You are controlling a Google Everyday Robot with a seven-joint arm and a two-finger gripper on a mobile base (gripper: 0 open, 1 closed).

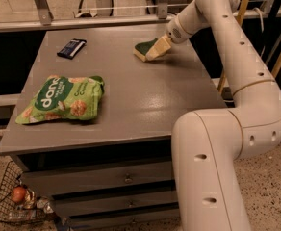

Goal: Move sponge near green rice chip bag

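Reaching across the far right of the grey worktop (140, 109), the end effector (159, 48) meets the right end of the sponge (142, 48); whether it grasps the sponge cannot be told. The sponge lies green side up near the back edge, its visible length running roughly left to right. A broad bare stretch of worktop separates it from the green rice chip bag (61, 100), which lies flat by the front left edge, long axis across. A dark blue bar (71, 48) sits at the back left.
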